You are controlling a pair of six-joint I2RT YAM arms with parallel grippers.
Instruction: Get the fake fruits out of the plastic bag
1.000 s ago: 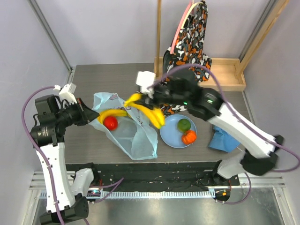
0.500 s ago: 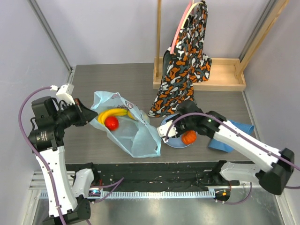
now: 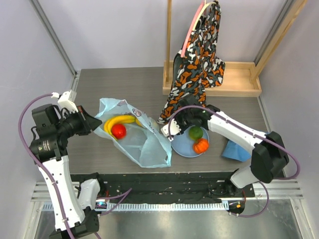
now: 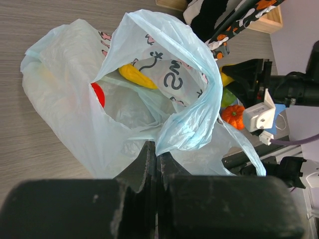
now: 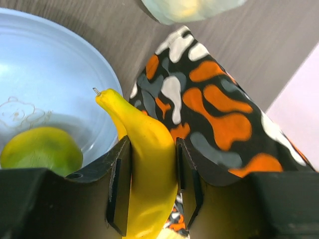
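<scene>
bag: thin translucent light-blue plastic bag (image 4: 65, 109) on table left of centre, mouth open, holds yellow plastic banana (image 3: 119, 120) + red round fruit (image 3: 118, 131) | left gripper (image 4: 155, 152): pressed together on bag edge | right gripper (image 5: 151, 164): pinching second yellow banana (image 5: 142, 129) over rim of round pale-blue plate (image 5: 45, 64) | plate: green round fruit (image 5: 40, 149), orange ribbed fruit (image 3: 201, 145) | step: looks like drop-off; next: lower, release on bare plate, clear of patterned cloth (image 5: 214, 104)

- The right gripper (image 5: 152, 147) has its black fingers (image 5: 117, 169) clamped either side of a glossy yellow plastic banana (image 5: 149, 174) — stem tip pointing to 11 o'clock.
- A round pale-blue plate (image 5: 45, 69) fills 10 o'clock, with a green round fruit (image 5: 40, 149) on it at 8 o'clock.
- A black cloth with orange and white patches (image 5: 214, 114) lies at 3 o'clock, behind the banana.
</scene>
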